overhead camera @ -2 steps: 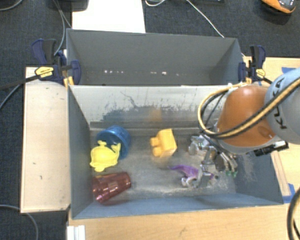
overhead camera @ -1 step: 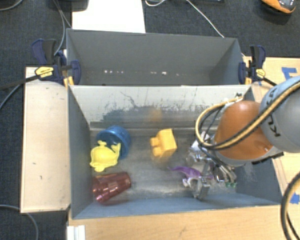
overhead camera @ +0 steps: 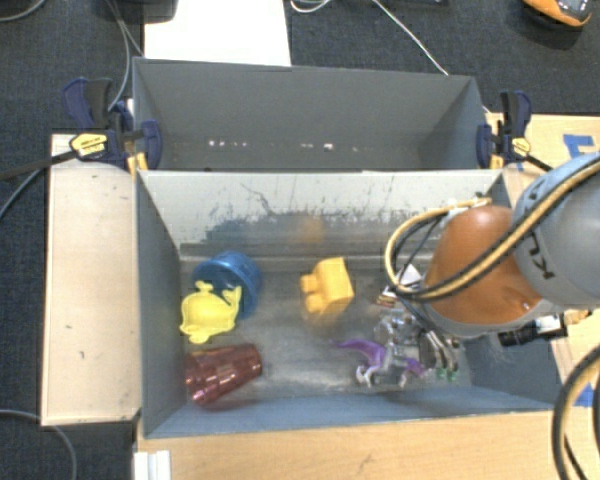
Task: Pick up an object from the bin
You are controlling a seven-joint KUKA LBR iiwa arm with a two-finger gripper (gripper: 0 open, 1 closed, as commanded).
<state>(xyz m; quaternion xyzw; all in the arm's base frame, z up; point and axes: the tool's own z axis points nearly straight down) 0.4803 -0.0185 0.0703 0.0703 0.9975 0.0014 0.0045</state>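
Nearest me, close to the front wall of the bin (overhead camera: 162, 308), a dark red see-through cup (overhead camera: 223, 373) lies on its side, well left of the yellow block (overhead camera: 326, 286) and nearer than it. Right of the block and also nearer, the hand (overhead camera: 408, 363) is down at the bin floor, right against a small purple thing (overhead camera: 363, 347) whose thin tail curls out toward the block. Whether the hand is apart or together I cannot tell, as the purple thing is tangled in with its metal parts. Left of the block lies a yellow toy (overhead camera: 208, 311), touching a blue cup (overhead camera: 235, 271) just behind it. Right of the block, above the hand, bulges the orange cover (overhead camera: 475, 273) of the grey arm (overhead camera: 570, 228).
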